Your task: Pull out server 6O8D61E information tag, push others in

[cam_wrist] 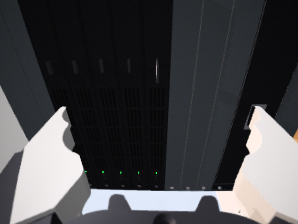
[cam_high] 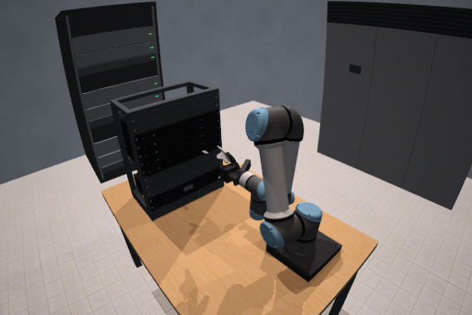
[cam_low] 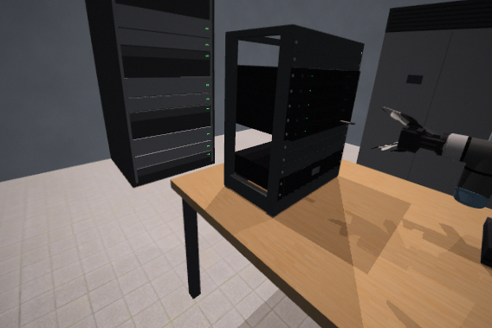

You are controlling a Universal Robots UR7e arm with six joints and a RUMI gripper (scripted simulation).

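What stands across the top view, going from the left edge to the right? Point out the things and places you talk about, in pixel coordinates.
Tall black cabinet (cam_high: 79, 98) (cam_low: 97, 46), smaller rack on the table (cam_high: 125, 140) (cam_low: 286, 102), robot arm (cam_high: 276, 177) (cam_low: 472, 151), wide grey cabinet (cam_high: 386, 98) (cam_low: 468, 89).

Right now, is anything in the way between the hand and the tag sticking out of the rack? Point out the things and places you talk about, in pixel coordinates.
Nothing visible; the exterior view shows bare air between the hand (cam_high: 226, 156) (cam_low: 381, 129) (cam_wrist: 159, 112) and tag (cam_high: 205, 152) (cam_low: 347, 123) (cam_wrist: 157, 71).

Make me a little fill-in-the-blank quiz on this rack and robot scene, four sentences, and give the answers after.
1. The gripper has its jaws ____.
2. Of the row of information tags, ____ sticks out from the rack.
3. The small lights lit on the servers are ____.
4. The rack and the arm's black base plate both stand on a wooden ____.

Missing words: open; one; green; table.
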